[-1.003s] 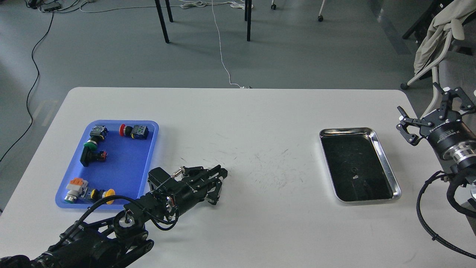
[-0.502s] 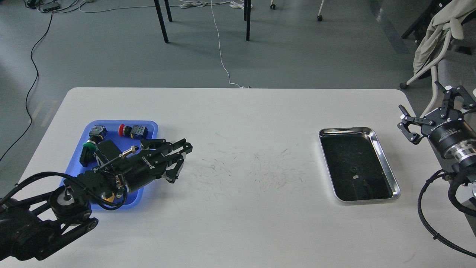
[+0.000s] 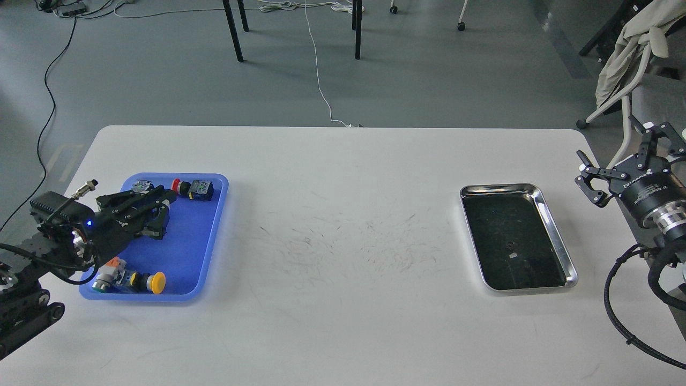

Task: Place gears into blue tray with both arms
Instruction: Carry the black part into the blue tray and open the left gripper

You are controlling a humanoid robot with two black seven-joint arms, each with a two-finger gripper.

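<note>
Blue tray sits at nine o'clock, holding button switches. The left claw hangs over it, maybe to drop a gear; I cannot tell its grip. The right claw, at three o'clock, is spread wide. No gears show.

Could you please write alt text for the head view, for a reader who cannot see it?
The left gripper hovers over the blue tray of push-button switches at the white table's left. The right gripper, open, waits past the right edge beside a steel tray.
</note>
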